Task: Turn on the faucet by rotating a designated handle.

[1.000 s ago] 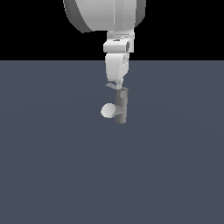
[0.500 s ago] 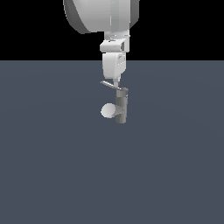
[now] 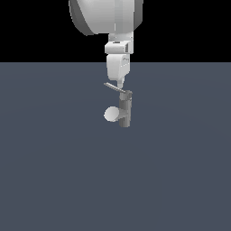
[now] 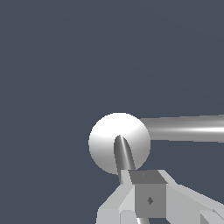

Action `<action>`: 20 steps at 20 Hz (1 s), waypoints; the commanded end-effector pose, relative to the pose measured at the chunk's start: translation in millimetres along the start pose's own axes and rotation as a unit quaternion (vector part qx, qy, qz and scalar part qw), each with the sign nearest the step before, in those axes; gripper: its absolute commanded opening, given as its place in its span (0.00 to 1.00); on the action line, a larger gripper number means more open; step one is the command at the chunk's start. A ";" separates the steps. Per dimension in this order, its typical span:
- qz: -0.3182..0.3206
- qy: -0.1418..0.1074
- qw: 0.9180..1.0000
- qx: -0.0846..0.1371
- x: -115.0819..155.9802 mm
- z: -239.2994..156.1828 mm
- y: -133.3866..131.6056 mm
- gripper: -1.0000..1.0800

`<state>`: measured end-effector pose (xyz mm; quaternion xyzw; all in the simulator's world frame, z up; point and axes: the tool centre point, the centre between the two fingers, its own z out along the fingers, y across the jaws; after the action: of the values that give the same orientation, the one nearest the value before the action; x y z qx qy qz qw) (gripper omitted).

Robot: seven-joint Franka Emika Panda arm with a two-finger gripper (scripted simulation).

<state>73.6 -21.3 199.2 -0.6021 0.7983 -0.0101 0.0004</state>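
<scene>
The faucet [image 3: 126,111] is a small grey upright post on the dark floor. Its short spout ends in a pale round face [image 3: 111,114] that points to the exterior view's left. The handle [image 3: 117,88] is a thin flat lever on top of the post, slanting up toward the exterior view's left. My gripper [image 3: 120,84] hangs from above with its fingers together, the tips against the lever's middle, holding nothing. In the wrist view the lever [image 4: 124,154] runs from my gripper [image 4: 145,189] across a pale round shape [image 4: 105,140], and a grey cylinder [image 4: 183,128] runs off sideways.
The faucet stands alone on a flat dark blue-grey floor [image 3: 54,171]. The arm's large white body [image 3: 106,16] hangs above and behind the faucet.
The handle has swung round toward the exterior view's left. My gripper has moved with it, a little up and back in the exterior view. The post has not moved.
</scene>
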 end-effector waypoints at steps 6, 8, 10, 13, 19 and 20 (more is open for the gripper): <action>-0.023 -0.004 1.000 -0.004 -34.1 9.6 -11.7 0.00; -0.026 -0.004 1.000 -0.004 -38.8 10.7 -15.5 0.00; -0.029 -0.005 1.000 -0.005 -43.4 11.7 -19.2 0.00; -0.033 -0.005 0.999 -0.006 -50.3 13.3 -24.6 0.00; -0.041 -0.006 0.999 -0.008 -63.7 16.3 -35.0 0.00; -0.042 -0.006 0.999 -0.008 -65.8 16.8 -36.7 0.00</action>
<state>122.3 -32.7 200.6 -0.6048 0.7962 -0.0154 -0.0061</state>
